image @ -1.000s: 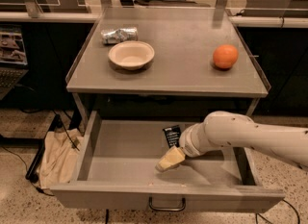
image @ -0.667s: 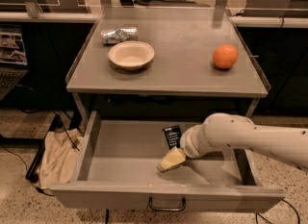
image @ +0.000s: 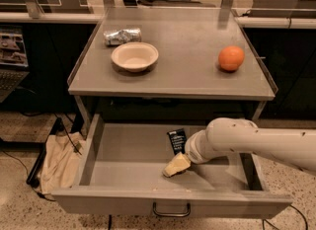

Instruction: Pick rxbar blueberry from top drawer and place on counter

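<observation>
Open top drawer (image: 128, 155) beneath grey table (image: 187, 61). Dark rxbar blueberry (image: 176, 140) flat on drawer floor, right of centre. Gripper (image: 176, 165) low inside drawer, just in front of it; open or closed impossible to tell.

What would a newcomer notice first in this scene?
The white robot arm reaches from the right of the view into the open top drawer, its claw low over the floor, just in front of the rxbar blueberry. Next comes the bright orange on the right of the counter, across from a cream bowl and a crumpled foil packet.
</observation>
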{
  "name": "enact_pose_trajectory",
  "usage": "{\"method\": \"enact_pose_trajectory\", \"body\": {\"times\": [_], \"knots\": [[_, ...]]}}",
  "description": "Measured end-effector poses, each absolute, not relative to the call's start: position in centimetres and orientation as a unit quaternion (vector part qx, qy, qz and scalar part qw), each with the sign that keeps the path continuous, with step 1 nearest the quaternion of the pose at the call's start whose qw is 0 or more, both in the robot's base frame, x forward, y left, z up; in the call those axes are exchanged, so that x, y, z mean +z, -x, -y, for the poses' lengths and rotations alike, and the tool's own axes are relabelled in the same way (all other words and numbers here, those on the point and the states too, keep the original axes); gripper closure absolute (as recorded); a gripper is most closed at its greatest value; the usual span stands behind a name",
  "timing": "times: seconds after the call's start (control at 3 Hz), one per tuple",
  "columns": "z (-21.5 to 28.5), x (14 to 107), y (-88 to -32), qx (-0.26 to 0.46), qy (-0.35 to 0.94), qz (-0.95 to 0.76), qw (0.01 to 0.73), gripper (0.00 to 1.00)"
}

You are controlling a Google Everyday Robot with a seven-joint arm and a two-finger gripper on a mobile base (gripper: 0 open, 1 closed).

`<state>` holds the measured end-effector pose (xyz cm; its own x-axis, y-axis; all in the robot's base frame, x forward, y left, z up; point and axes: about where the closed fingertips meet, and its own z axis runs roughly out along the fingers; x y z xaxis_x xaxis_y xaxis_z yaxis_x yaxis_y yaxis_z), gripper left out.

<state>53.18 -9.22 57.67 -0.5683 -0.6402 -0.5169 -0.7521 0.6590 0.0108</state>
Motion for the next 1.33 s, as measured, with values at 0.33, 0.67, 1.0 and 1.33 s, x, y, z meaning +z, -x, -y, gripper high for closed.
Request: {"method": "enact_pose_trajectory", "body": {"times": [0.33,0.67,1.0,1.33], "knots": [[9.23,57.61,-53.17,0.115,0.396,-0.878,0.241,0.0],[9.22,57.61,-53.17,0.115,0.396,-0.878,0.241,0.19],[9.22,57.61,-53.17,0.115,0.396,-0.878,0.241,0.5],[9.22,57.61,-53.17,0.115,0.396,-0.878,0.241,0.73]]}}
